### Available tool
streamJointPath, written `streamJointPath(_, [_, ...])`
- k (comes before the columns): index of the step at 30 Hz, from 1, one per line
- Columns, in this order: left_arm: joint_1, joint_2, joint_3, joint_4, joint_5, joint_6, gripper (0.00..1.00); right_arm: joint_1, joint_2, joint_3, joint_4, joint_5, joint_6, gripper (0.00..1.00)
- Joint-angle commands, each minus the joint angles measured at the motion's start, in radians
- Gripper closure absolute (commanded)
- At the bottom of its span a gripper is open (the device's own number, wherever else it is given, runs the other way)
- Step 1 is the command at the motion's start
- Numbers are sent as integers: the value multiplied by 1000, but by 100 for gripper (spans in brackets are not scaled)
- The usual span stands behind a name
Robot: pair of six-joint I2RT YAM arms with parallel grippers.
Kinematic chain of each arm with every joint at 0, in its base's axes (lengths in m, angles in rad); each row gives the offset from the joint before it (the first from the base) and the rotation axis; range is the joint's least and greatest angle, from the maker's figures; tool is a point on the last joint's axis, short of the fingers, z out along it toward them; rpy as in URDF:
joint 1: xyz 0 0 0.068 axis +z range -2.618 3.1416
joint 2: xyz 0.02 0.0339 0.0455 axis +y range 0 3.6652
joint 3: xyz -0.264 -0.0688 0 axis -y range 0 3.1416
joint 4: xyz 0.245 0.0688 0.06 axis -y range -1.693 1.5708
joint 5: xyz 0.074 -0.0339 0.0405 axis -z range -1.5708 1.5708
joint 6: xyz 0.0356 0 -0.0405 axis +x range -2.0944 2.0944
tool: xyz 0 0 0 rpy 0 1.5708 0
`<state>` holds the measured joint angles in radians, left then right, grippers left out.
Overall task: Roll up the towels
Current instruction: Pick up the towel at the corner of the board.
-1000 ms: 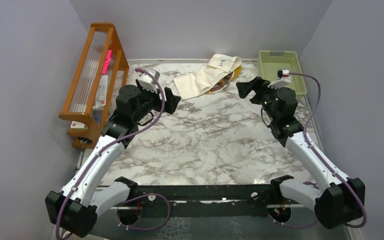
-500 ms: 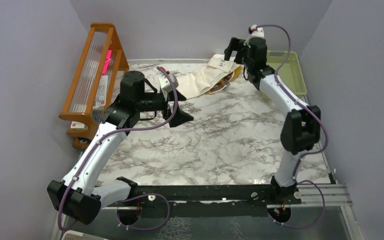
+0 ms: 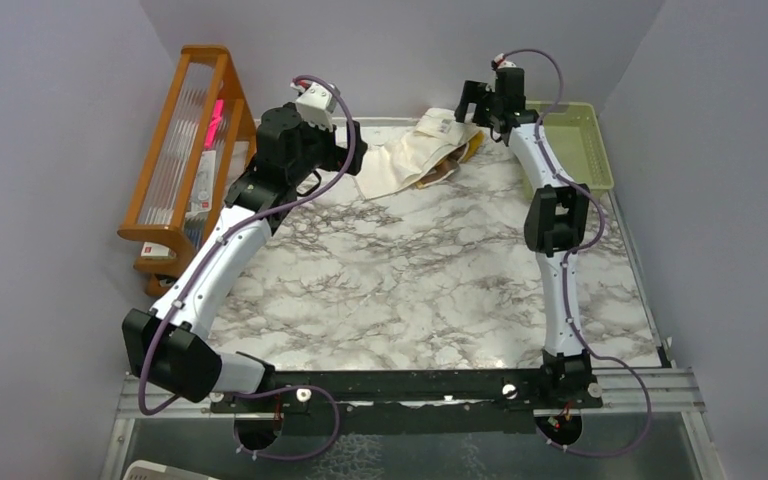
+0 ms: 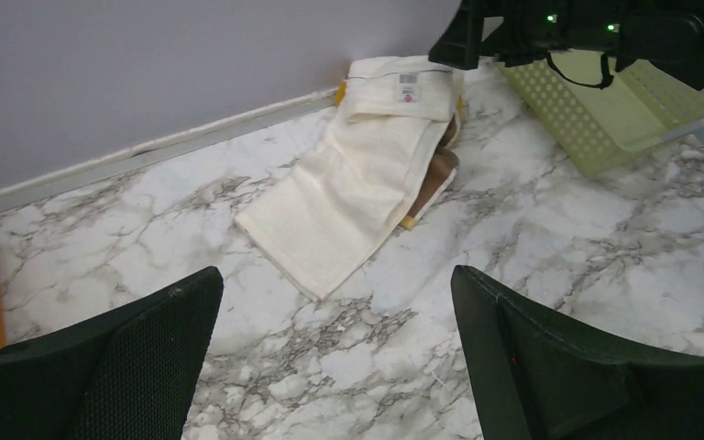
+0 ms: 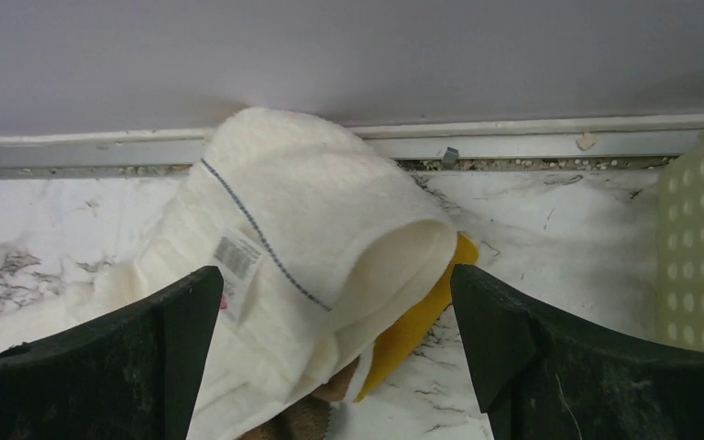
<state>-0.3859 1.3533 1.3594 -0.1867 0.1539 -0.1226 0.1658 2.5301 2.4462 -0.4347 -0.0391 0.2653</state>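
At the far edge of the marble table (image 3: 410,290), about twelve o'clock in the overhead view, the three towels lie in one loose heap. The cream-white towel (image 3: 410,155) is on top with its label up, the mustard yellow towel (image 5: 417,335) peeks out at its three-o'clock side, and the brown towel (image 4: 438,174) shows underneath. The pale green basket (image 3: 570,140) stands just beside the heap, at three o'clock from it.

The right gripper (image 5: 335,302) hangs over the heap's far end, jaws spread wide and holding nothing. The left gripper (image 4: 335,293), equally wide and empty, faces the heap from its nine-o'clock side, apart from the cloth.

The step in hand looks like separating the top towel. To do it well, the right jaws should probably pinch only the cream layer at its folded end, not the yellow beneath. They could then draw it toward six o'clock onto bare marble, where the left can pin a corner and spread it flat before rolling. Catching two layers would likely drag the whole heap.
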Motion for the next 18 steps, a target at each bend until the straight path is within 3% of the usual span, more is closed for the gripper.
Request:
streamJointPath(1, [3, -11, -83, 62, -156, -14, 1, -14, 92, 42, 51, -230, 37, 5])
streamJointPath(5, [7, -51, -158, 109, -170, -49, 1, -15, 113, -9, 120, -397, 107, 15])
streamJointPath(7, [7, -48, -148, 85, -148, -51, 1, -14, 90, -54, 179, -469, 130, 27])
streamJointPath(8, [7, -52, -152, 82, -143, -55, 1, -14, 75, -84, 212, -492, 144, 37])
streamJointPath(9, [6, -59, -167, 87, -136, -60, 1, -13, 64, -100, 234, -518, 154, 54])
streamJointPath(10, [6, -70, -181, 90, -133, -77, 1, -13, 56, -94, 232, -543, 159, 84])
streamJointPath(11, [7, -84, -199, 87, -145, -102, 1, -12, 45, -82, 212, -559, 162, 97])
streamJointPath(18, [7, -248, -346, 75, -253, -256, 2, -1, -300, -289, 260, -665, 198, 99])
